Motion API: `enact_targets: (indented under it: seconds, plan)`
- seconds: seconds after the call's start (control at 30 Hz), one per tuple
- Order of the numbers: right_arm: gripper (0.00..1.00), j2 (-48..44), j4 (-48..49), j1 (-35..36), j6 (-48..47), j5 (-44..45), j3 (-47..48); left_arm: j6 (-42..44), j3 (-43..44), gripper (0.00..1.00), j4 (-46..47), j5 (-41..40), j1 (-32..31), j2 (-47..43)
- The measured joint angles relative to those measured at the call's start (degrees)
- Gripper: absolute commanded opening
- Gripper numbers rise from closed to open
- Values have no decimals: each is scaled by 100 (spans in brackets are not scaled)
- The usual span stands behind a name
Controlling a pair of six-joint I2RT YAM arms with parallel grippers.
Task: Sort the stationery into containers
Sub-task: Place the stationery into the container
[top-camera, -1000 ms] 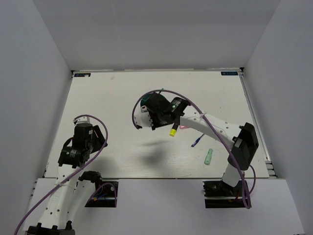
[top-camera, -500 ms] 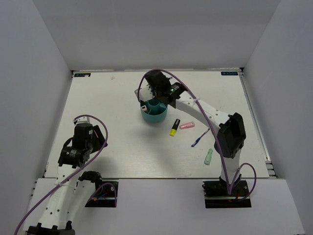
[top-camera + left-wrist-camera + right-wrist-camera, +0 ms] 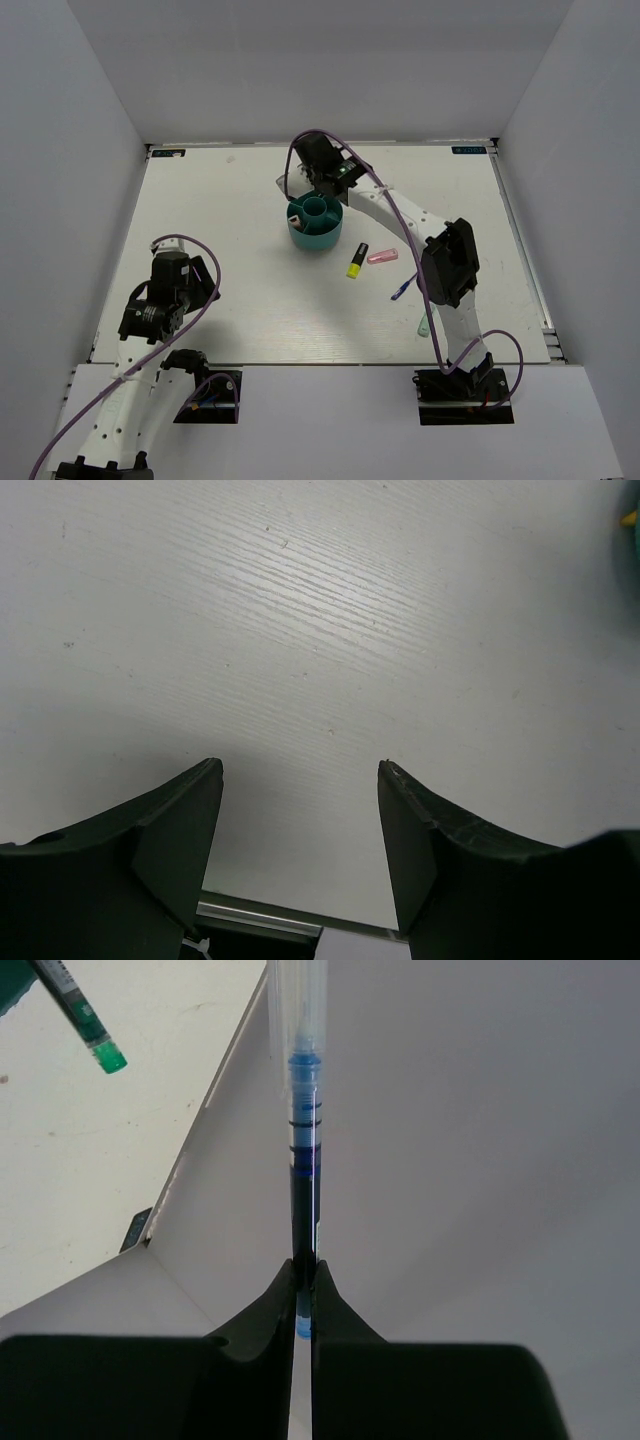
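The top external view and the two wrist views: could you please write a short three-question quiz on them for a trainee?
1. True or false: the left gripper is shut on a pen.
2. What does the right gripper hold? A. a pink eraser. B. a thin blue pen. C. a green marker.
3. In the top view, which loose item lies nearest the round teal plastic desk organiser?

Key
1. False: its jaws stand open with nothing between them.
2. B.
3. The yellow highlighter with a black cap.
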Motion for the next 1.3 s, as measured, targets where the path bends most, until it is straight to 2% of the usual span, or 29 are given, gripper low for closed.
enact_targets:
  seconds: [0.5, 1.3]
  plan:
    - [0, 249, -566, -107, -39, -120, -11, 2, 0, 74, 2, 63, 0, -72]
    - [0, 382, -566, 42, -68, -485, -461, 2, 0, 74, 2, 72, 0, -109]
